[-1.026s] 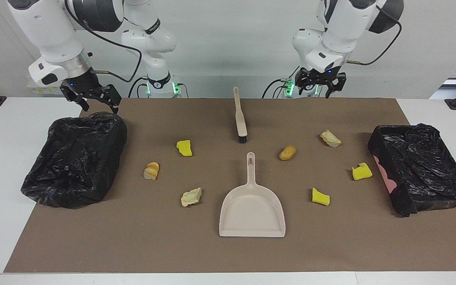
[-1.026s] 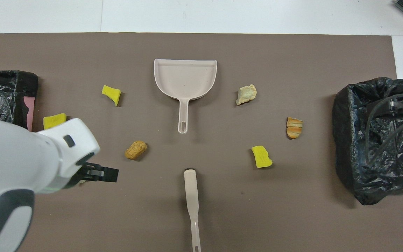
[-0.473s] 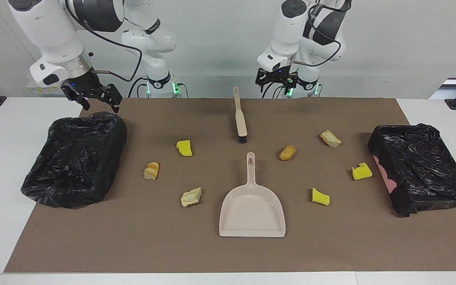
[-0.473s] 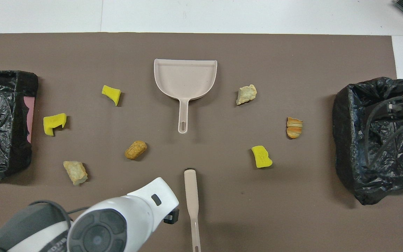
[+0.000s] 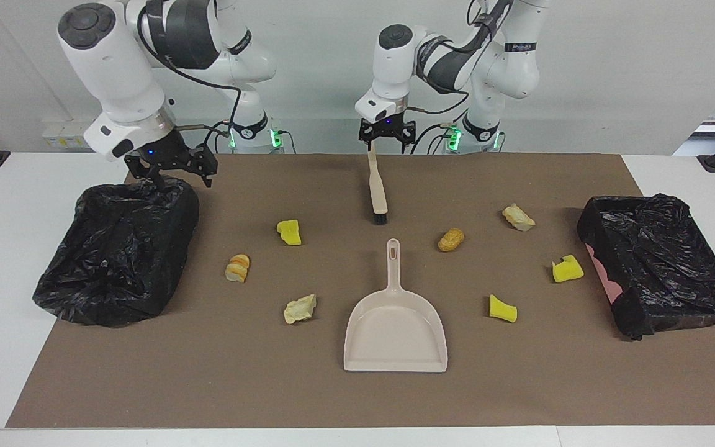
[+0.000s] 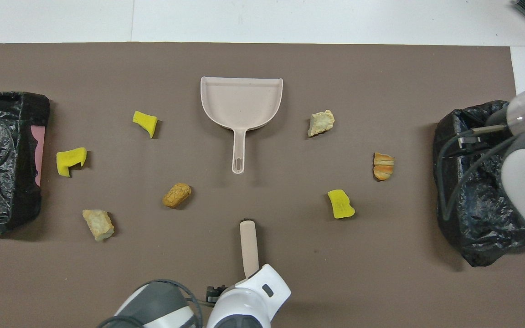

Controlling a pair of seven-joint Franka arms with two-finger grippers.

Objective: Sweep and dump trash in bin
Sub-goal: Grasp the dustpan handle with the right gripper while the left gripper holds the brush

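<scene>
The left gripper hangs low with its fingers apart (wrist pointing straight down), while the right gripper hovers, also pointing straight down, its fingers likewise spread wide.

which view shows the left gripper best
The facing view: the left gripper shows whole there, open, over the handle end of the brush. In the overhead view the arm's white wrist covers it, and only a bit of dark linkage shows beside the wrist.

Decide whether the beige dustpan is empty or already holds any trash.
Empty. The dustpan lies flat on the brown mat with a bare tray, and all seven trash bits, such as the sponge chunk, lie apart from it on the mat.
</scene>
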